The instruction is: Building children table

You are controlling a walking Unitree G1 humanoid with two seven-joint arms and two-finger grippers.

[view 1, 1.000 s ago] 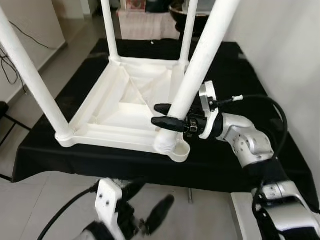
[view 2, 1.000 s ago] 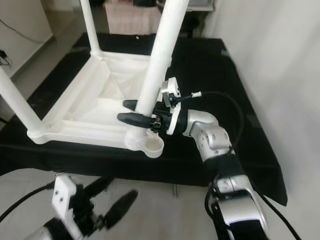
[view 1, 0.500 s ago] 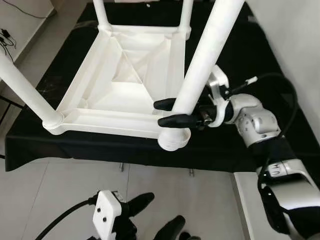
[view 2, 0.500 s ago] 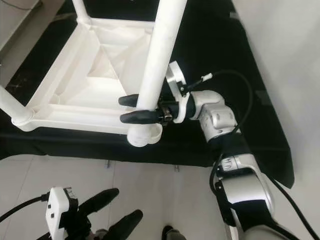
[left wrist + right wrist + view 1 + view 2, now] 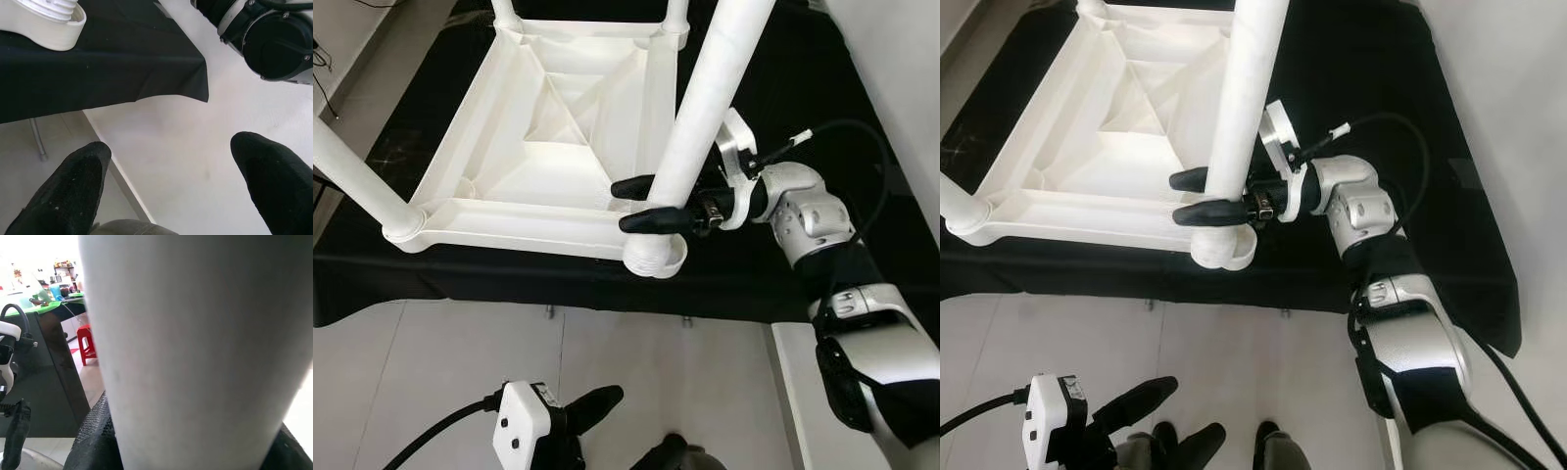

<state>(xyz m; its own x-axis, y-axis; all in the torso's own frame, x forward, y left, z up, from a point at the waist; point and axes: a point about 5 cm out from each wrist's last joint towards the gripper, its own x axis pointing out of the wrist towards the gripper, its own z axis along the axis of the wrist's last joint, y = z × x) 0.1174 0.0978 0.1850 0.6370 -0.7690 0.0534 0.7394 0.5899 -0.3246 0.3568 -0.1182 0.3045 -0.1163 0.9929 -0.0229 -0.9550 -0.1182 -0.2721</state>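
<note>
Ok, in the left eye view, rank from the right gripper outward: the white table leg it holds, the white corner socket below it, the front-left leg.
1. White table leg, clamped in the right gripper.
2. White corner socket, just below the fingers.
3. Front-left leg, across the upturned table, on the robot's left.

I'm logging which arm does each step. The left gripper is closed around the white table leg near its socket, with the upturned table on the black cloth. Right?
Not quite: it is the right gripper that is closed around the white table leg near its socket, as the left eye view shows. The left gripper hangs open, in front of the table. The upturned table does lie on the black cloth.
</note>
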